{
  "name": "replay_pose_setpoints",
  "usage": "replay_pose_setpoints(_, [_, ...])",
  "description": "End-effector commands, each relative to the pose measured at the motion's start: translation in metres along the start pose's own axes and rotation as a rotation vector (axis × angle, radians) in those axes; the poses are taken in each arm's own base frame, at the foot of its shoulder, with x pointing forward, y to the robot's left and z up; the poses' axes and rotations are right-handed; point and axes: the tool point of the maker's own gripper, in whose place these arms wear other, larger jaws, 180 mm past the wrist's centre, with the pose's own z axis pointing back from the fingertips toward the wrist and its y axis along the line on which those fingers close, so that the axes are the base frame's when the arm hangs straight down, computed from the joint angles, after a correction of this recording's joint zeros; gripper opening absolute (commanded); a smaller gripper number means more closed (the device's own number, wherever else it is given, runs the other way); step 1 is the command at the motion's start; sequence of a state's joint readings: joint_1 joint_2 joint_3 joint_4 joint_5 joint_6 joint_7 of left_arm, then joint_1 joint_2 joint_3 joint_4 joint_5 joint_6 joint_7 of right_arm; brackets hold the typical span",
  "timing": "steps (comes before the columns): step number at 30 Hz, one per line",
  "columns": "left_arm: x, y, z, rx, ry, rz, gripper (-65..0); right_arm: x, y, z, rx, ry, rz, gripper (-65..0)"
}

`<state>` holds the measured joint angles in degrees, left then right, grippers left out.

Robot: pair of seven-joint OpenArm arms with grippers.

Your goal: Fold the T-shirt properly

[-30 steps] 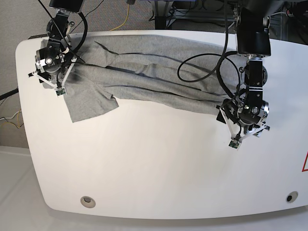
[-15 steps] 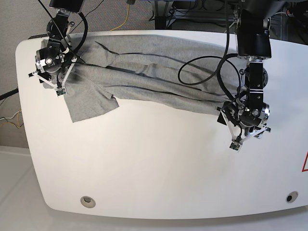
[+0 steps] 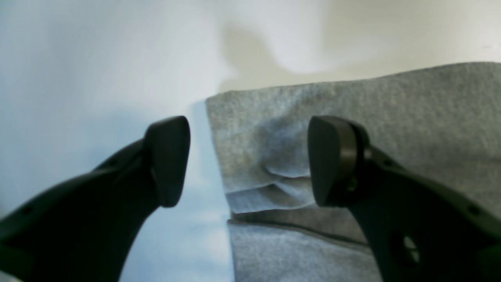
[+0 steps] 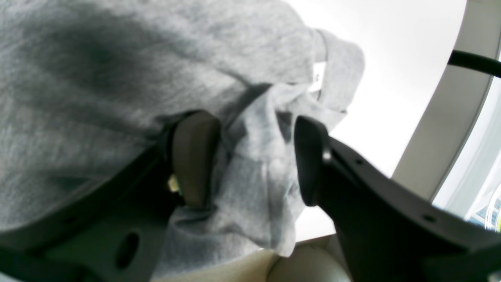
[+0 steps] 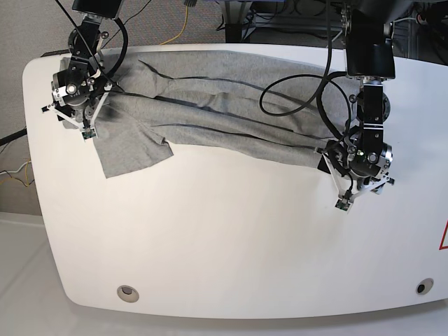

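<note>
Spread wide over the T-shirt [image 3: 352, 117] edge: left fingers [image 3: 168, 156], ready to grab; spread around bunched cloth, not pinching: right fingers [image 4: 195, 156].

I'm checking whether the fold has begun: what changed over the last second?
Very little. The left gripper shifted slightly along the T-shirt's end, its jaws open astride the cloth edge, gripping nothing. The cable loop above it shifted slightly too. The right gripper stayed at the other end with bunched cloth between its parted jaws. The T-shirt lies as before across the table; nothing was taken hold of or let go.
</note>
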<state>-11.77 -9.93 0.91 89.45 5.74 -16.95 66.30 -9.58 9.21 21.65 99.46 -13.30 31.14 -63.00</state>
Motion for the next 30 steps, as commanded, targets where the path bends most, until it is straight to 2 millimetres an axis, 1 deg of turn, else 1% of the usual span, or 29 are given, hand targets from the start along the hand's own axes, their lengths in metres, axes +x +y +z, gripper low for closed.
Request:
replay_pose_setpoints(1, [0.0162,0.0118,0.0065,0.029,-0.057,0.003,-21.0,-0.0032,0.0176,-0.0020,0.068,0.006,0.015,-30.5])
replay_pose_setpoints(11, [0.0197,0.0125,0.0066,0.030,-0.075,0.005,-21.0,-0.0034,0.0174,-0.0020,0.067,0.007,0.016,-30.5])
replay_pose_setpoints(30, [0.0170,0.0122,0.0057,0.030,-0.069,0.006,-21.0,-0.0034,0.0174,-0.0020,0.067,0.007,0.016,-30.5])
